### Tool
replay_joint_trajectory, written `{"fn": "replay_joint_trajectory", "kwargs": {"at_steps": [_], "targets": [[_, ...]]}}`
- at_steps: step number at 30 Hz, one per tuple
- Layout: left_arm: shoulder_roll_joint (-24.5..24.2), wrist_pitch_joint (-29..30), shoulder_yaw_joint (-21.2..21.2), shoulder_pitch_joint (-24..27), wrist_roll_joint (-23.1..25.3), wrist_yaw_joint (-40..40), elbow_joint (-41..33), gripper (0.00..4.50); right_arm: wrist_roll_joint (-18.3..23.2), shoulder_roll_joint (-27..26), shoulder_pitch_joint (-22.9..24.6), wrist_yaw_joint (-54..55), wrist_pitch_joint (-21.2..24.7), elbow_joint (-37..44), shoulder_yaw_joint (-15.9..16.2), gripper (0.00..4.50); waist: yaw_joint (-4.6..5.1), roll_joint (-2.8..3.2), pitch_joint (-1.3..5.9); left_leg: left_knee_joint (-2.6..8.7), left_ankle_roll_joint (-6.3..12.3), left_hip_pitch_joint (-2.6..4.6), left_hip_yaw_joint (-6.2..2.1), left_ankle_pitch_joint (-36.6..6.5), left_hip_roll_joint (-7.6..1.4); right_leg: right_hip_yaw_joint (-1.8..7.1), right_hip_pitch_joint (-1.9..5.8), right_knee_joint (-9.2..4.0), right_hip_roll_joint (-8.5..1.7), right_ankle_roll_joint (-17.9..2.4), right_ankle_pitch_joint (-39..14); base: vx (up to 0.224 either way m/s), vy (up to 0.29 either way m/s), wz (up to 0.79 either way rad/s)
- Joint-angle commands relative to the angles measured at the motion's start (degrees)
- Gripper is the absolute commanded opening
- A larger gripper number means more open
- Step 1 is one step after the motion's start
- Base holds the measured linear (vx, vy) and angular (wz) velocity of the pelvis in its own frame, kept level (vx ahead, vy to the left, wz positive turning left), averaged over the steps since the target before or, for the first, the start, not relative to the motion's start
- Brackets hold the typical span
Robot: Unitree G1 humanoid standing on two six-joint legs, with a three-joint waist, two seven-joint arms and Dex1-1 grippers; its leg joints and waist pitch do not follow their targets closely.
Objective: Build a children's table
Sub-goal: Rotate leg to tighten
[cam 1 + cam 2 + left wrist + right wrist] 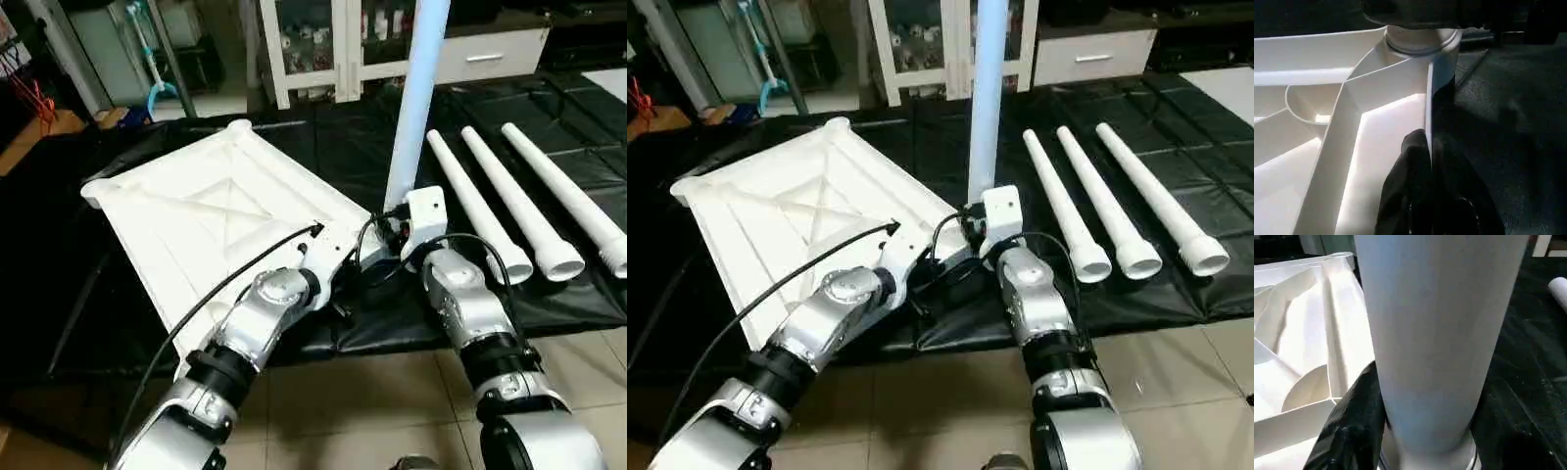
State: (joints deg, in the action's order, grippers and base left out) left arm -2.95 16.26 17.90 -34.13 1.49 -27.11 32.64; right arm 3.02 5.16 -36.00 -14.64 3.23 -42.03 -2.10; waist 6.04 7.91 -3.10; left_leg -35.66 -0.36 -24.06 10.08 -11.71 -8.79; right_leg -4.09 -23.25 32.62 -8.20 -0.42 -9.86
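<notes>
The tabletop [211, 211] lies upside down on the black mat [549, 294], ribbed underside up, its near corner toward the robot. At that corner one leg [416, 108] stands upright in the round corner socket [1421, 40], and the right pincer [1420, 450] wraps its black fingers [1349, 431] around the base of the tube, just above the socket rim. The left pincer [1431, 196] is pinched closed on the thin side wall of the tabletop right beside the same corner, holding the edge steady. Three more legs [534, 211] lie side by side on the mat to the robot's right, well apart from the tabletop, their wide open ends toward the robot. The step in hand looks to be seating this first leg fully. To do it well, the right pincer should probably keep the tube truly vertical, in line with the socket's axis, and press or twist it straight down rather than lean it, since a tilt could jam the taper or lever the light plastic corner up. The left pincer's hold on the rim should stay firm so the tabletop does not slide or spin on the mat. Whether the leg is already home in the socket cannot be told from these views.
</notes>
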Motion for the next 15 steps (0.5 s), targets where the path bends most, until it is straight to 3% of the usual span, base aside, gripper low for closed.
{"fn": "replay_joint_trajectory", "kwargs": {"at_steps": [1, 4, 7, 11, 15], "targets": [[-2.25, -1.69, -2.00, 0.34, 1.24, 1.82, 1.31, 0.00, 2.30, -1.37, 0.90, -7.47, -2.37, 2.75, 3.24, 2.50, -0.37, -1.66, 4.00, 5.49, 4.25, 1.14, -1.43, -22.98, -2.62, 0.10, 2.40, -3.89, -0.86, -9.48, -19.82, 0.000, 0.000, 0.00], [-2.76, -1.85, -1.70, 1.30, 0.89, 0.43, 0.43, 0.00, 2.09, 0.29, 1.42, -9.31, -2.62, 3.45, 3.23, 2.80, -0.14, -1.68, 3.85, 5.45, 4.85, 0.62, -1.55, -21.65, -2.67, 0.10, 2.74, -3.59, -0.87, -9.25, -20.23, 0.000, 0.000, 0.00], [-4.37, -1.95, -0.32, 3.95, 0.57, -3.39, -2.02, 0.00, 3.19, 4.76, 2.95, -16.74, -1.64, 6.17, 3.04, 3.09, -0.25, -1.59, 4.00, 5.33, 4.88, 1.03, -1.47, -21.09, -2.85, 0.23, 2.60, -3.63, -0.87, -9.42, -20.00, 0.000, 0.000, 0.00], [-6.01, -2.57, 1.13, 6.00, 0.37, -7.20, -3.90, 0.00, 5.35, 9.08, 4.70, -25.37, -0.25, 9.09, 3.27, 3.29, -0.86, -1.66, 4.30, 4.97, 7.33, 1.10, -1.27, -17.29, -3.00, 0.33, 2.90, -3.17, -0.75, -10.98, -15.25, 0.000, 0.000, 0.00], [-8.34, -2.68, 2.58, 8.26, -0.29, -11.36, -6.74, 0.00, 6.61, 14.35, 6.59, -32.95, 0.24, 11.59, 3.33, 3.67, -1.43, -1.61, 4.30, 4.98, 7.70, 1.34, -1.15, -17.12, -3.14, 0.50, 2.72, -3.15, -0.61, -11.13, -15.65, 0.000, 0.000, 0.00]]}}
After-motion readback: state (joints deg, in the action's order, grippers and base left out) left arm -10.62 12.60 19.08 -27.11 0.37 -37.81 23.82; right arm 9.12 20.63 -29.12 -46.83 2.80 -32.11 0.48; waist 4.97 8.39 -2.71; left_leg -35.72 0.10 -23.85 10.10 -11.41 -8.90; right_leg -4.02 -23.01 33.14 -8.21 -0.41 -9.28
